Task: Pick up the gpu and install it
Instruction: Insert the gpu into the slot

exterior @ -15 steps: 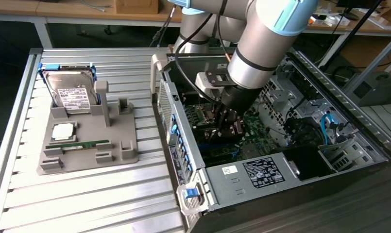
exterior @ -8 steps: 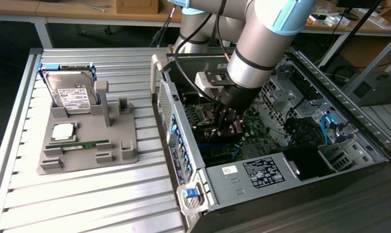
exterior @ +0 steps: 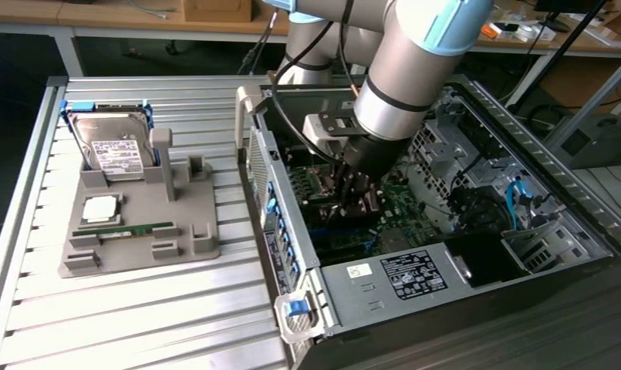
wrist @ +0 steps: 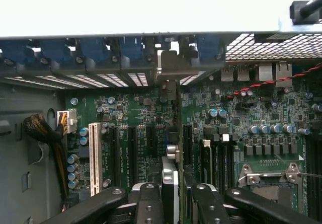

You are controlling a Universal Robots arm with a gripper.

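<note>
My gripper [exterior: 349, 202] is down inside the open computer case [exterior: 289, 254], over the green motherboard [exterior: 398, 193]. In the wrist view the gpu [wrist: 173, 133] appears edge-on as a thin dark card running from between my fingers [wrist: 146, 199] to the case's rear wall. Its silver end bracket [wrist: 171, 65] stands against the row of blue slot clips [wrist: 90, 48]. The gripper [wrist: 173, 191] is shut on the card's near end. The card stands upright along a dark expansion slot [wrist: 187, 138]; whether it is seated I cannot tell.
On the slatted table, a grey fixture [exterior: 135, 231] holds a silver hard drive [exterior: 113, 146], a processor chip [exterior: 101, 206] and a green RAM stick [exterior: 125, 230]. Inside the case are a white slot [wrist: 94, 156], a wire bundle [wrist: 43, 131], the processor socket [wrist: 271, 176] and drive cages [exterior: 464, 146].
</note>
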